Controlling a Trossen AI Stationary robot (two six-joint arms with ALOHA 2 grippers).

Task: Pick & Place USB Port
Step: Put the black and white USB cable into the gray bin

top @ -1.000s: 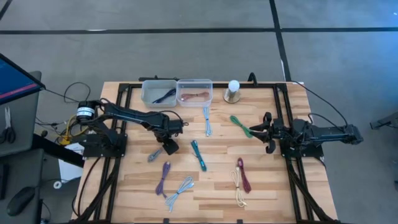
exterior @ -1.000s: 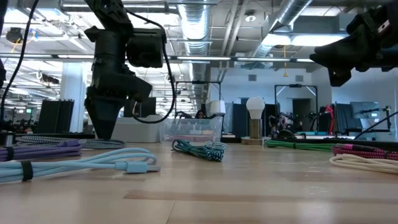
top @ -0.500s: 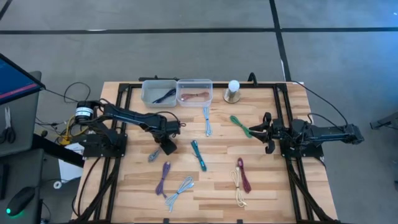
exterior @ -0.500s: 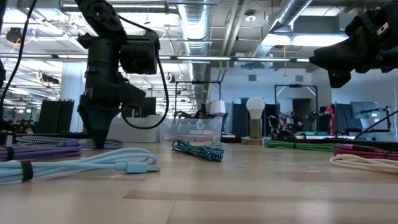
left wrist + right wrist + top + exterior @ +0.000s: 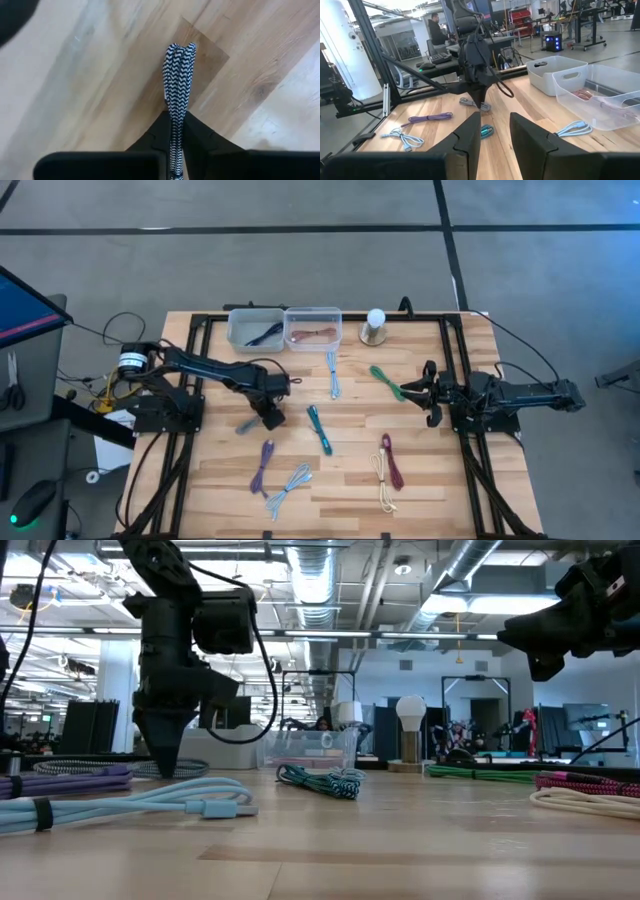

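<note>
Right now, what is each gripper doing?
Left gripper: shut on the black-and-white braided cable.
Right gripper: open, holding nothing.

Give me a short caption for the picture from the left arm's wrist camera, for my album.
The left gripper pinches a black-and-white braided cable lying on the wooden table.
</note>
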